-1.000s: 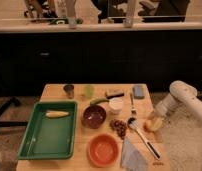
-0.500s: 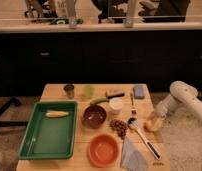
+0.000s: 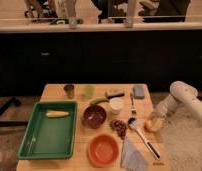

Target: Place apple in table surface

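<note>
One apple [image 3: 155,125] is sitting in my gripper [image 3: 156,121], which I am holding closed around it at the right edge of the desk [image 3: 56,92], just right of the spoon [image 3: 139,134]. Left of the spoon, grapes [image 3: 118,127] are lying beside a dark bowl [image 3: 94,116], with an orange bowl [image 3: 103,149] below and a green tray [image 3: 49,131] holding corn [image 3: 57,114] farther left.

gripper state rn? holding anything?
Gripper: at the table's right edge, shut on the apple.
</note>
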Controlling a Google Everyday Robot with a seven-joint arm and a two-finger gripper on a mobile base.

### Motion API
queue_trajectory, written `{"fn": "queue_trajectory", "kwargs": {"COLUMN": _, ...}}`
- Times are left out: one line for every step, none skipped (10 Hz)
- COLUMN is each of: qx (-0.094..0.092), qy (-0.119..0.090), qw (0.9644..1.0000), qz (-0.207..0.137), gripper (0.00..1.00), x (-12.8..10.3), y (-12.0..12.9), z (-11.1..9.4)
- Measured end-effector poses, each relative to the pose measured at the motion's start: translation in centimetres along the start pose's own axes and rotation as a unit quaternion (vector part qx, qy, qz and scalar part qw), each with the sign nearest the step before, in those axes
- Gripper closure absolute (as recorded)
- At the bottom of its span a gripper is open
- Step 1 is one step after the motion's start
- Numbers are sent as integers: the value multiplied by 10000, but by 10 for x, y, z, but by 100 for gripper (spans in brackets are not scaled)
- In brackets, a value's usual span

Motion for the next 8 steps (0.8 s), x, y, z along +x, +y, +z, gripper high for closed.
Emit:
{"fn": "queue_trajectory", "kwargs": {"qx": -4, "qy": -3, "qw": 10000, "qz": 3, "gripper": 100, "x": 0, "y": 0, "z": 1}}
{"fn": "queue_trajectory", "kwargs": {"qx": -4, "qy": -4, "qw": 10000, "qz": 4, "gripper": 97, "x": 0, "y": 0, "z": 1}}
{"fn": "queue_trajectory", "kwargs": {"qx": -4, "qy": -3, "qw": 10000, "qz": 4, "gripper": 89, "x": 1, "y": 0, "z": 1}}
{"fn": "queue_trajectory", "kwargs": {"qx": -5, "qy": -3, "qw": 10000, "qz": 4, "gripper": 77, "x": 1, "y": 0, "z": 1}}
{"fn": "queue_trajectory", "kwargs": {"qx": -5, "qy": -3, "qw": 10000, "qz": 4, "gripper": 66, "x": 1, "y": 0, "z": 1}}
{"fn": "queue_trajectory", "kwargs": {"qx": -5, "qy": -3, "qw": 10000, "qz": 4, "gripper": 57, "x": 1, "y": 0, "z": 1}}
{"fn": "queue_trajectory", "kwargs": {"qx": -5, "qy": -2, "qw": 10000, "qz": 5, "gripper": 49, "x": 1, "y": 0, "z": 1}}
{"fn": "queue_trajectory", "kwargs": {"qx": -2, "qy": -3, "qw": 10000, "qz": 5, "gripper": 36, "x": 1, "y": 0, "z": 1}}
